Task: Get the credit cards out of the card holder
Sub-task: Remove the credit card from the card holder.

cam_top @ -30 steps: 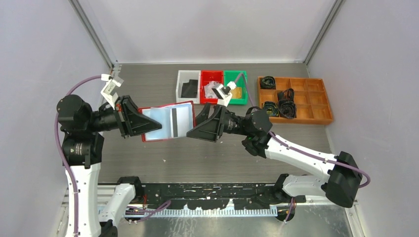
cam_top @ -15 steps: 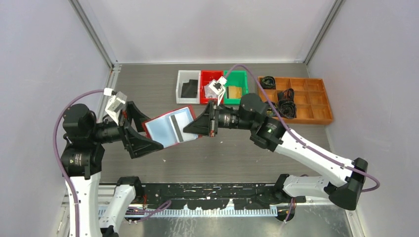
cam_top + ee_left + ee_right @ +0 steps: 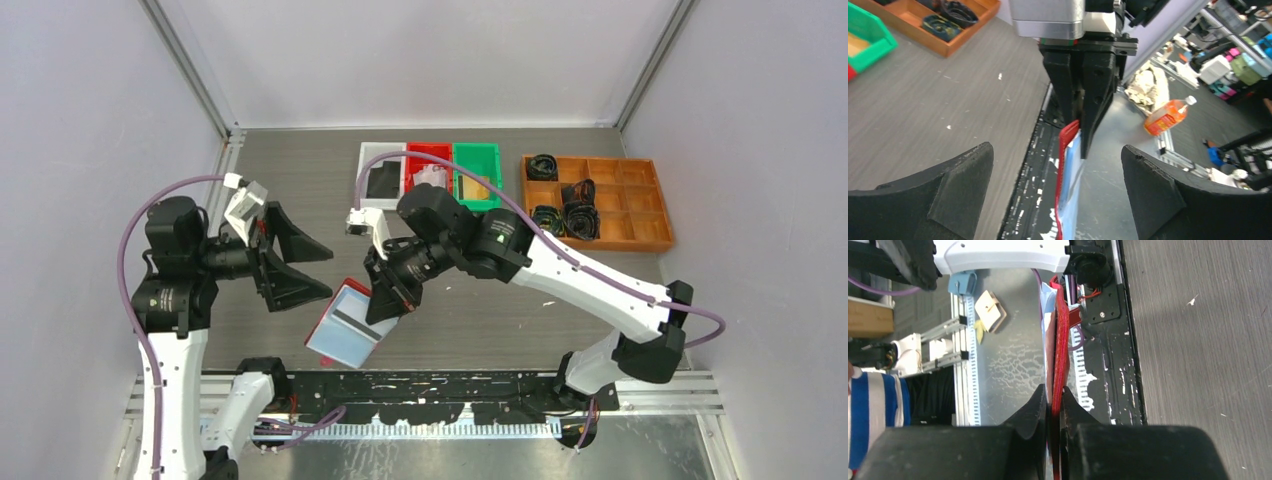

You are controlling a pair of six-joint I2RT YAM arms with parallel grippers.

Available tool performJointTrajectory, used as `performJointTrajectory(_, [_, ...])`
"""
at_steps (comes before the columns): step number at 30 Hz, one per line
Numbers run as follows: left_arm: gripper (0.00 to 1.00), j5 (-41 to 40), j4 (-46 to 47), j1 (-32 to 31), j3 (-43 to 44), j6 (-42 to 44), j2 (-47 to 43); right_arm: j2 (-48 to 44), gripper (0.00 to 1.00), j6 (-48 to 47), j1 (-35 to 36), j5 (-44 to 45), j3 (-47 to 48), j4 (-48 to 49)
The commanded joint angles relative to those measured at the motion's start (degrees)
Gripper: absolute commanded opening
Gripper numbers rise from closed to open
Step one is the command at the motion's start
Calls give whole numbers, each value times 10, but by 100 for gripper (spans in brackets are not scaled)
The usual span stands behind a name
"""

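Red card holder hangs pinched in the right gripper; the left gripper gapes wide, empty.

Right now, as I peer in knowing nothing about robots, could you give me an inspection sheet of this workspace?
Surface: grey wood-grain table, small white specks.
Job's things: red bifold card holder with pale blue pages held off the table near its front edge, tilted; pale card with dark stripe in it.
Clutter: white, red and green plastic bins; orange wooden compartment tray with black coiled items.
Grippers: left gripper open, empty; right gripper shut on the card holder's edge.
Cables: purple cables along both arms.
Surroundings: pale grey walls; orange bottle beyond the table.
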Motion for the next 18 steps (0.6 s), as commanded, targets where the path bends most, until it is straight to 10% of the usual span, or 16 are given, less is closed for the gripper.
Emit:
performJointTrajectory(1, [96, 72, 1, -1, -19, -19, -23, 20, 1, -66, 5, -26, 95, -60])
performJointTrajectory(11, [81, 67, 13, -7, -54, -17, -38, 90, 1, -101, 8, -48, 214, -118])
performJointTrajectory(18, [37, 47, 13, -23, -68, -4, -21, 133, 4, -93, 12, -62, 268, -129])
